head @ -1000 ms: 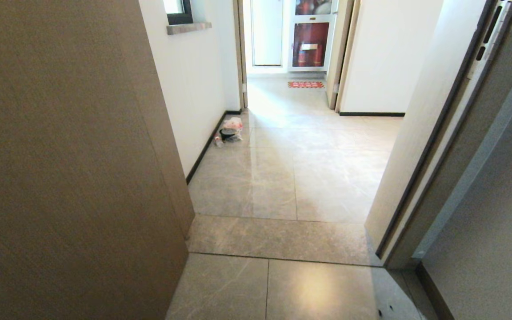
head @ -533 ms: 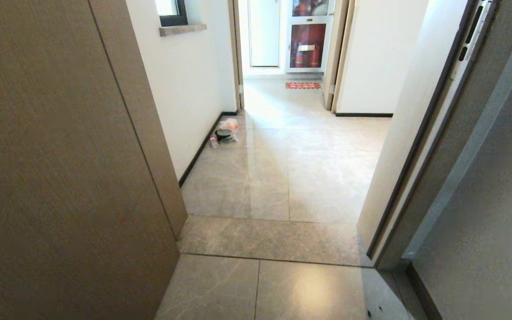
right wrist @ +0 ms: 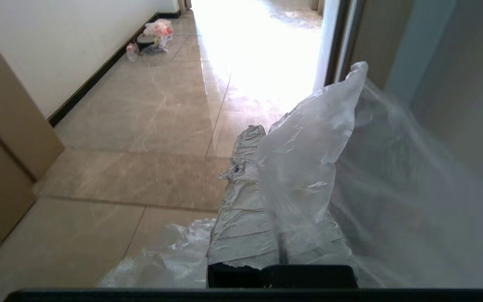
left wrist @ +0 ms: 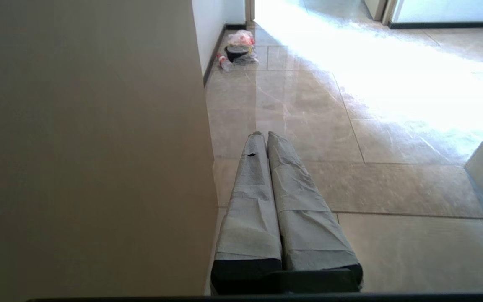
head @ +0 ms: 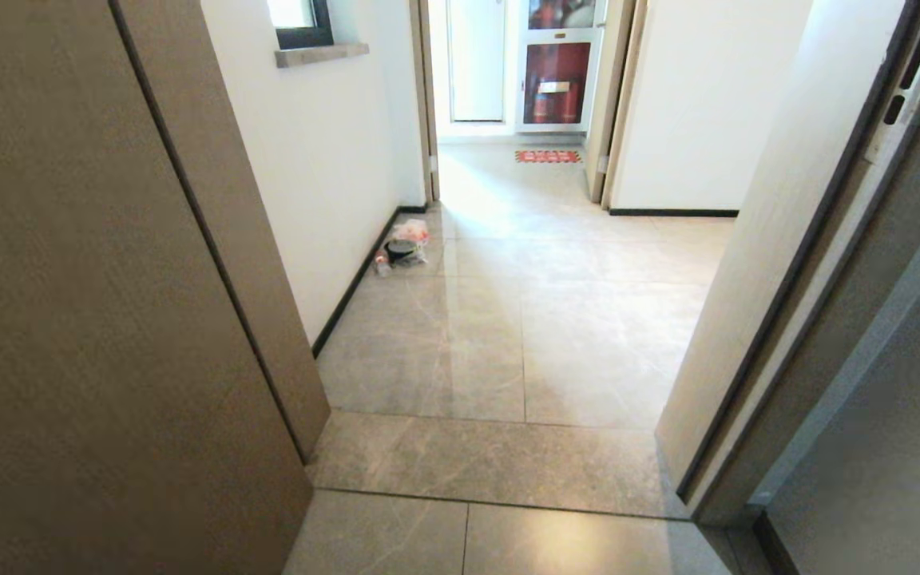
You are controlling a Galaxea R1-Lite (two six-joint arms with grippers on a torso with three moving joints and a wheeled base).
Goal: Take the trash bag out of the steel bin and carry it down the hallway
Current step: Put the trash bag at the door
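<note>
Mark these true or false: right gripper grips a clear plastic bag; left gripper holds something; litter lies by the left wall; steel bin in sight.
1. The right gripper is shut on the clear plastic trash bag. True.
2. The left gripper holds something. False: shut, empty.
3. A small heap of litter lies by the left wall's black skirting. True.
4. The steel bin is in sight. False: no view shows it.
</note>
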